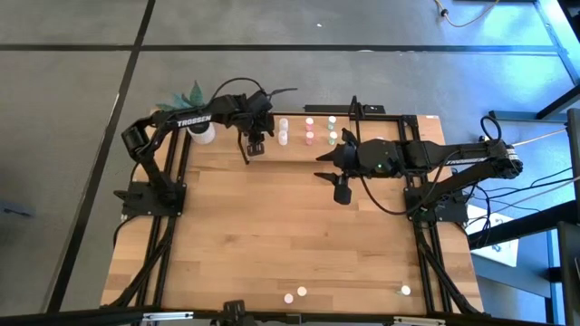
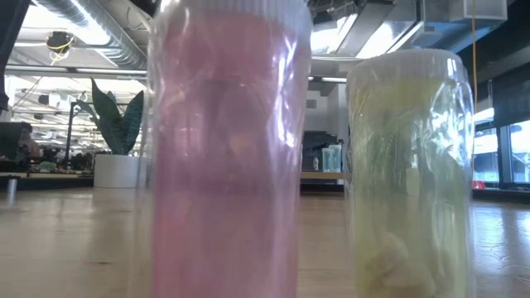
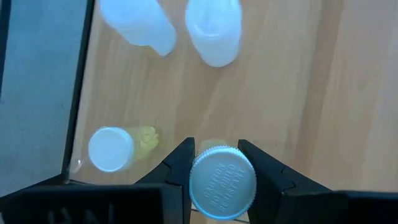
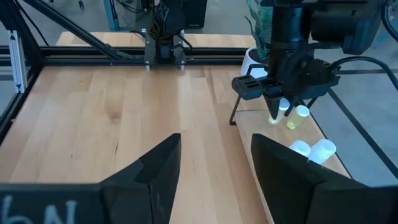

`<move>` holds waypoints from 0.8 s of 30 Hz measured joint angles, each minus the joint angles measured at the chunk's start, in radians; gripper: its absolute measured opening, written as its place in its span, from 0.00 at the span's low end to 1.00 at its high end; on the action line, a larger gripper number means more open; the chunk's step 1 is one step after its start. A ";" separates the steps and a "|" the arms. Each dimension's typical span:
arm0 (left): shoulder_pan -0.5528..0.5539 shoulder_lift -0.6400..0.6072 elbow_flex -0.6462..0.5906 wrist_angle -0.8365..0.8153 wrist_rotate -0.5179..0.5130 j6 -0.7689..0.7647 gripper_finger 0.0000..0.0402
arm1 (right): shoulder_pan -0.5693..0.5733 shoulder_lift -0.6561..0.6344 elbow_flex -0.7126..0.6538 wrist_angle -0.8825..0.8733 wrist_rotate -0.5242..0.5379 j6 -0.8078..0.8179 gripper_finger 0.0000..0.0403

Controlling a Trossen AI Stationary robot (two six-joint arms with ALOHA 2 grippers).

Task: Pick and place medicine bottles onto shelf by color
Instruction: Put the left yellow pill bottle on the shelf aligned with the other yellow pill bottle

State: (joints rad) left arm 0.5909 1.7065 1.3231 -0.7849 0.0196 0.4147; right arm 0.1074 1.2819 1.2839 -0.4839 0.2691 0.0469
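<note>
So the left gripper (image 3: 222, 163) is pinched on a yellowish bottle (image 3: 222, 183) standing upright, long axis vertical, white ribbed cap facing the wrist camera. It's over the shelf (image 1: 299, 138) at the table's (image 1: 272, 226) far edge, beside another yellow bottle (image 3: 115, 147). The body is mostly hidden under its cap. The right gripper (image 4: 214, 165) hovers mid-table, jaws spread, empty.
</note>
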 joint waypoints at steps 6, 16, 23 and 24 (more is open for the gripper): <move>0.003 0.000 0.000 -0.002 0.005 0.007 0.22 | 0.000 0.000 0.000 0.001 0.000 0.000 0.49; 0.003 0.000 0.000 0.022 0.029 0.007 0.22 | 0.000 0.000 0.000 0.001 0.000 0.000 0.49; 0.003 0.000 0.000 0.020 0.029 0.007 0.22 | 0.000 0.000 0.000 0.001 0.000 0.000 0.49; 0.003 0.000 0.000 0.020 0.029 0.007 0.22 | 0.000 0.000 0.000 0.001 0.000 0.000 0.49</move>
State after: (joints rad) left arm 0.5938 1.7065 1.3231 -0.7650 0.0483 0.4221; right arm 0.1074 1.2819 1.2839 -0.4828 0.2690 0.0469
